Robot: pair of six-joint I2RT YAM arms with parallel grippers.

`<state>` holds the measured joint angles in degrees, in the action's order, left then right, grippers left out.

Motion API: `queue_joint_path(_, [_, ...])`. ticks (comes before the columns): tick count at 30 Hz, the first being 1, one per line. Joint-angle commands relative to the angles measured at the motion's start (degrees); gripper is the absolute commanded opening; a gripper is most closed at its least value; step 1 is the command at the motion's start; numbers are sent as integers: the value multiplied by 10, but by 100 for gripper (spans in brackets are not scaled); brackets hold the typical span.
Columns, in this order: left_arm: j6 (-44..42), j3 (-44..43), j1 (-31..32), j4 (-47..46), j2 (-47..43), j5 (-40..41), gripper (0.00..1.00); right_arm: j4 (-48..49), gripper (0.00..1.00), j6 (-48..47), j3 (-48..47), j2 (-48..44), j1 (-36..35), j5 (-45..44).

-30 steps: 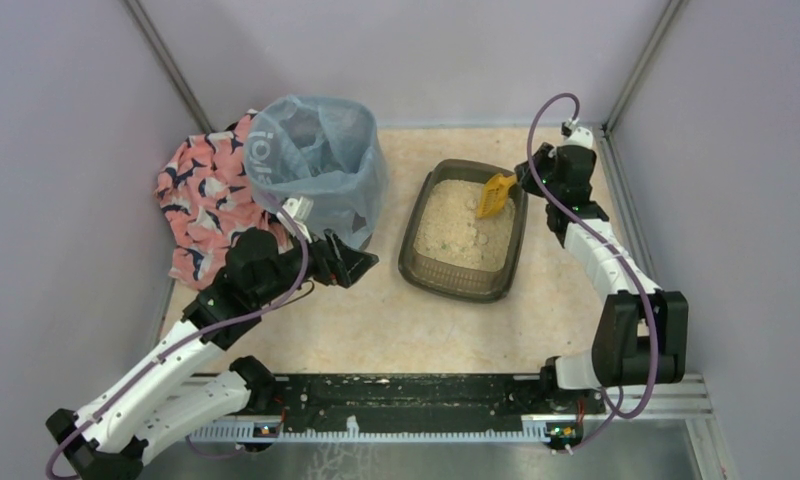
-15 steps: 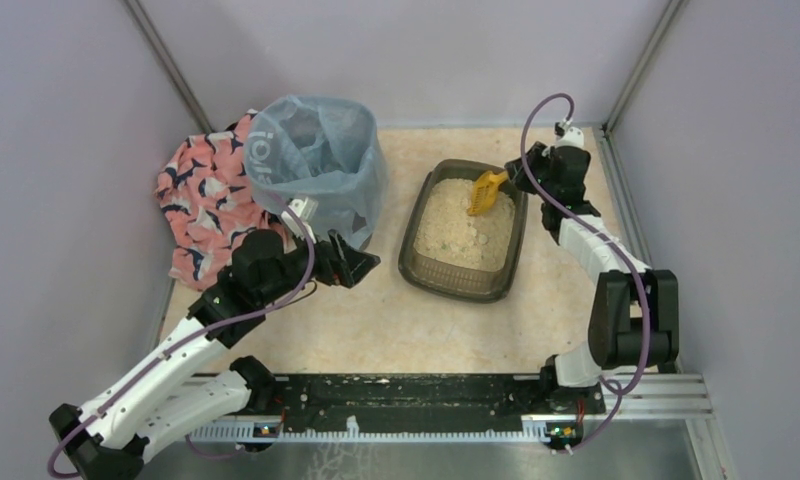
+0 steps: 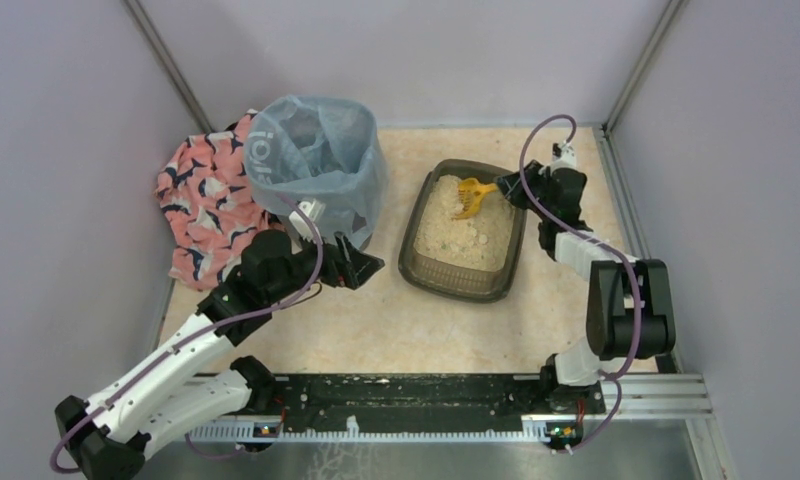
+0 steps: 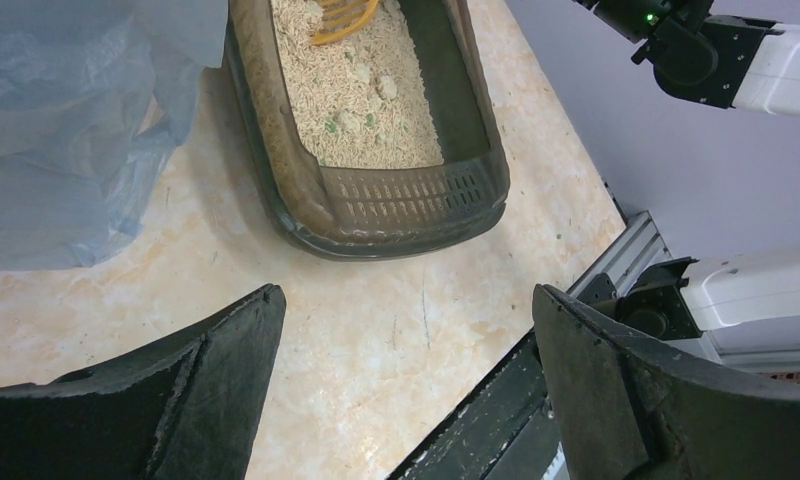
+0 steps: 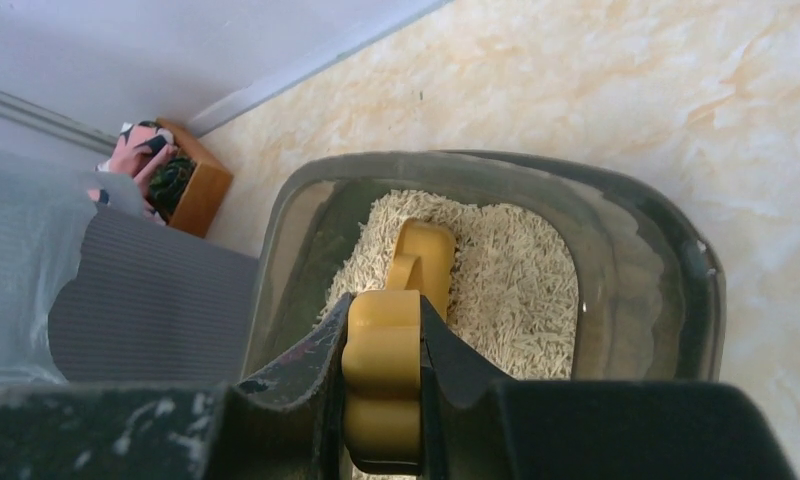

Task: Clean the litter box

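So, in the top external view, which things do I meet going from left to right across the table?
Pink patterned cloth → bin lined with blue bag → litter box.

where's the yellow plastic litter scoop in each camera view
Top external: the yellow plastic litter scoop lies right of centre, at the far end of the dark translucent plastic litter box.
Left wrist: the scoop is at the top edge, cut off by the frame.
Right wrist: the scoop is at bottom centre, its handle clamped in the right gripper.
Shared landmark: the litter box, seen in all three views.
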<state>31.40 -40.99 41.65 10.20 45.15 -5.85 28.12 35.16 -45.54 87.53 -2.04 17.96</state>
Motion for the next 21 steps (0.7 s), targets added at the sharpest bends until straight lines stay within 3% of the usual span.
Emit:
queue_joint_path(1, [5,7,0,-30,3,-19,99,52,0,68,33,7,11,96])
queue_joint_path(10, [8,14,0,-27,-8,-16,99,103,0,108,71,-19,108,168])
queue_joint_path(17, [9,8,0,-35,11,-36,99,203,0,181,116,-22,133,213])
queue_joint_path(21, [2,6,0,-29,10,-35,99,211,0,192,128,-42,142,223])
